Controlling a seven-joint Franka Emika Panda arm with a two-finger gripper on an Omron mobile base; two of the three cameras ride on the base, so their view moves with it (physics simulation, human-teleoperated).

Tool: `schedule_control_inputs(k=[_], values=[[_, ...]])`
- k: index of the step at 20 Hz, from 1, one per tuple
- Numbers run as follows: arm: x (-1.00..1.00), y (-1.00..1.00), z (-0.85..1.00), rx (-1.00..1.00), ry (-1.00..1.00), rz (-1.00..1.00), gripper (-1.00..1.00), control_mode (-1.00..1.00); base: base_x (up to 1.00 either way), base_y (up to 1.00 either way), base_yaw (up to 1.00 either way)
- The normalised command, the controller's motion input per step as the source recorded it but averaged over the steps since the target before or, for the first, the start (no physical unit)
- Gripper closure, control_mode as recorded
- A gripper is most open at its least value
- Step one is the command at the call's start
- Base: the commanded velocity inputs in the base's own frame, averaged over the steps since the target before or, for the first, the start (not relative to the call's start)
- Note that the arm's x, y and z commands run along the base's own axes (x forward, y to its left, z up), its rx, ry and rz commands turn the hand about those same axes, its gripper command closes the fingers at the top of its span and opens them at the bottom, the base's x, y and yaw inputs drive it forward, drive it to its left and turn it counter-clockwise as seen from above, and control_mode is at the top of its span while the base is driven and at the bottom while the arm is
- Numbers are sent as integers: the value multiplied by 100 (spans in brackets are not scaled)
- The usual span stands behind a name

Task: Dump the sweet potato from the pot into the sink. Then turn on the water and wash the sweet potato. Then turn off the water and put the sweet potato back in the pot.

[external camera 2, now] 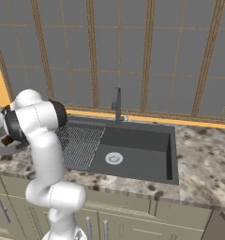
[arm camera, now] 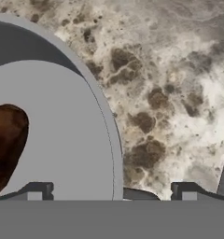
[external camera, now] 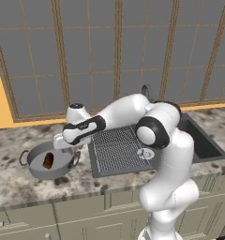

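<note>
The pot (external camera: 48, 162) sits on the stone counter (external camera: 11, 183), just to the left of the sink (external camera 2: 133, 150). The sweet potato (external camera: 48, 161) lies inside the pot, on its flat bottom. It is not in the sink yet, so the dumping has not been done.

The arm reaches out to the left and bends down over the pot's rim, on the side nearest the sink. I think it does this to grab the rim, so it can lift and tip the pot.

The gripper (arm camera: 111, 190) is open. In the hand view one finger tip is over the inside of the pot and the other is over the counter, with the rim between them. It holds nothing. The sweet potato lies off to one side of the gripper, not between the tips.
</note>
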Motion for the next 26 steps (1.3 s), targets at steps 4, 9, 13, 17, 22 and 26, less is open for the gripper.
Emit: schedule_control_inputs(k=[4,9,13,17,22,26], values=[[28,9,-49,0,0,8,-100,-100,0,0,0],[10,16,-55,-1,1,2,100,-100,0,0,0],[-4,0,-35,-4,0,-9,100,-100,0,0,0],[-15,-13,-7,0,-7,-14,100,-100,0,0,0],[-23,-42,9,0,-7,-18,100,-100,0,0,0],[-34,-70,27,3,-1,-27,100,-100,0,0,0]])
